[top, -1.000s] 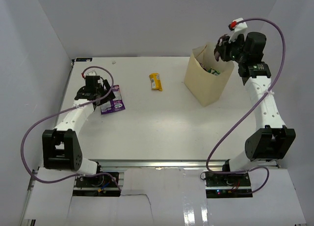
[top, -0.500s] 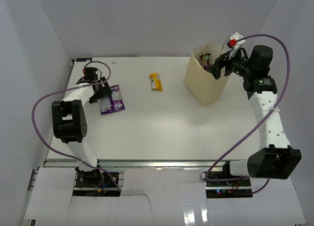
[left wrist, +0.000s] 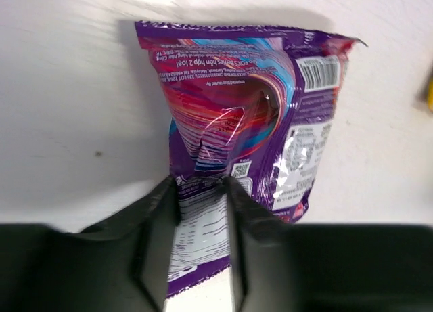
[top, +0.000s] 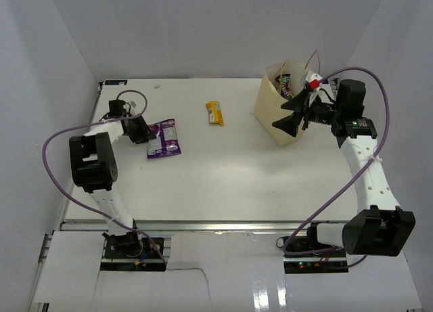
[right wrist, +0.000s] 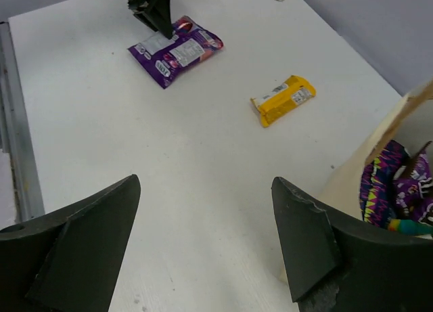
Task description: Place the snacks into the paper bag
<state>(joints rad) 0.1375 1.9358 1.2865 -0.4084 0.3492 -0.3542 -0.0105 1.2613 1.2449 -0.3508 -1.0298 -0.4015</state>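
A purple candy pack (top: 166,137) (left wrist: 250,116) lies flat at the table's left. My left gripper (top: 139,130) (left wrist: 201,183) is closing on its left edge, and the foil buckles up between the fingers. A small yellow-orange bar (top: 215,113) (right wrist: 283,99) lies alone at the back middle. The tan paper bag (top: 267,112) (right wrist: 379,146) stands upright at the back right, with several snacks (top: 287,82) (right wrist: 392,187) inside it. My right gripper (top: 289,116) (right wrist: 203,183) hangs open and empty in front of the bag's near side, above the table.
White walls close in the table at the back and both sides. A metal rail (right wrist: 17,143) runs along the table's edge. Purple cables loop off both arms, one arching by the bag (top: 369,72).
The left gripper narrowed onto the purple pack and the pack slid a little to the right. The right gripper opened at the bag's mouth, then swung down in front of the bag.
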